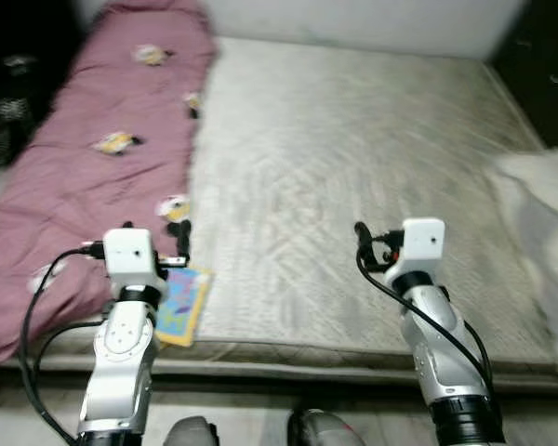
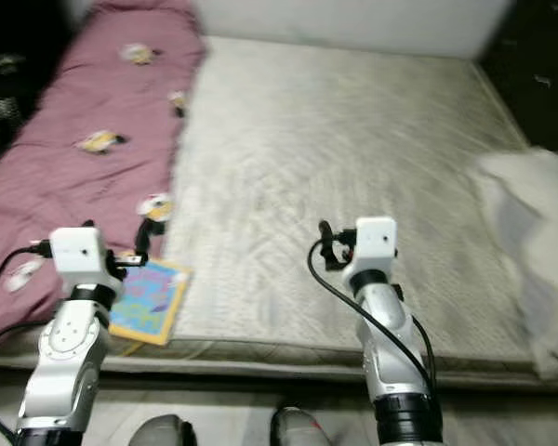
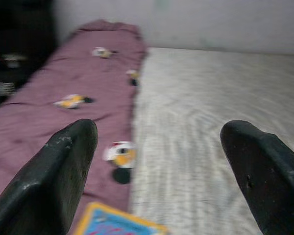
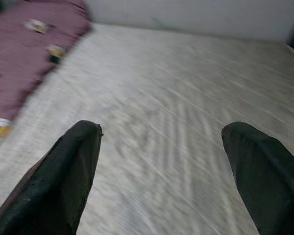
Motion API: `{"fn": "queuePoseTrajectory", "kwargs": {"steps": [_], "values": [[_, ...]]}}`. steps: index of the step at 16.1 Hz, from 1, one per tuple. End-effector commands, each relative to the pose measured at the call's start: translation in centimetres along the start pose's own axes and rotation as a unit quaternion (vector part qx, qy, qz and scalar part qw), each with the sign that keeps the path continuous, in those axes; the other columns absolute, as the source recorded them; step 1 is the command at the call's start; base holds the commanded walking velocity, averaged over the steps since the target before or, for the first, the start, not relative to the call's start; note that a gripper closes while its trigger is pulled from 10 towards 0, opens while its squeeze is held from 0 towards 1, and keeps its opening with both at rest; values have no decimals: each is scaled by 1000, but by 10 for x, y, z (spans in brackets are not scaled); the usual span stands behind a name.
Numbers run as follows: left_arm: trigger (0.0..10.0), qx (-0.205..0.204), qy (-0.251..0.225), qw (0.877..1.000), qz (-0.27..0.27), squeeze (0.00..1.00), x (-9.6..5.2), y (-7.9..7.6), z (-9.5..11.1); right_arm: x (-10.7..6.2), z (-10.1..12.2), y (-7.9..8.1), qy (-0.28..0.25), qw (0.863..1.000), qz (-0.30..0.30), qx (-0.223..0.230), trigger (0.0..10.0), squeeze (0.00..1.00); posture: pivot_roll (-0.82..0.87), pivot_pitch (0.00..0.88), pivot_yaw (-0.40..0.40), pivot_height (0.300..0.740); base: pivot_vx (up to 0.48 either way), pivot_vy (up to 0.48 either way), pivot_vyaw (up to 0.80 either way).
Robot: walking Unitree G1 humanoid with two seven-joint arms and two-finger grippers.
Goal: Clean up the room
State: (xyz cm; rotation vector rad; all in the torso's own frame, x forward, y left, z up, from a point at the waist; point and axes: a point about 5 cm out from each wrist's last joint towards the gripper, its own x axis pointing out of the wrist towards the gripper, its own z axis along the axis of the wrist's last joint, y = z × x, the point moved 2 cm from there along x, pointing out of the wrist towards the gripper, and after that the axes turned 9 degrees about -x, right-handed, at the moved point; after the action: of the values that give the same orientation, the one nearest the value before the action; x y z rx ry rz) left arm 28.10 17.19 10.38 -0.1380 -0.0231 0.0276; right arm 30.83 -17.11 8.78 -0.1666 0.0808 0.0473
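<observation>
A wide bed with a bare grey mattress (image 1: 353, 158) lies before me. A purple blanket (image 1: 93, 177) printed with small cartoon figures runs along its left side. A colourful picture book (image 1: 181, 305) lies at the bed's front left edge, partly on the blanket. My left gripper (image 3: 159, 142) is open and empty, held high above the book (image 3: 117, 223). My right gripper (image 4: 161, 137) is open too, hovering over the front middle of the mattress with nothing between its fingers.
A crumpled white cloth (image 1: 539, 223) lies on the bed's right side. Dark furniture (image 1: 9, 84) stands at the far left, and a dark cabinet (image 1: 551, 65) at the far right. A pale wall (image 1: 353, 19) closes the head of the bed.
</observation>
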Motion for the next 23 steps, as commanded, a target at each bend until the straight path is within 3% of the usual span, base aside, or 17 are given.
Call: {"fn": "queuePoseTrajectory", "kwargs": {"steps": [1, 6, 13, 23], "values": [[10000, -2, 17, 1000, 2, 0, -2, 1, -7, -3, -10, -7, 23, 1000, -15, 3, 10000, 0, 12, 102, -54, 740, 0, 0, -800], [10000, 0, 19, 1000, -7, 0, -4, -2, -5, -1, -6, -6, 13, 1000, -17, 0, 10000, 0, 17, 100, -25, 740, 0, 369, -705], [10000, -5, 5, 1000, -3, 0, 5, -3, 4, 7, 3, -3, -3, 1000, -6, -11, 10000, 0, 0, 131, -38, 740, 0, 480, 0], [10000, -2, 5, 1000, 8, 0, 4, -1, 3, 10, 2, -4, -2, 1000, -3, -12, 10000, 0, 5, 105, -44, 740, 0, 480, 0]]}}
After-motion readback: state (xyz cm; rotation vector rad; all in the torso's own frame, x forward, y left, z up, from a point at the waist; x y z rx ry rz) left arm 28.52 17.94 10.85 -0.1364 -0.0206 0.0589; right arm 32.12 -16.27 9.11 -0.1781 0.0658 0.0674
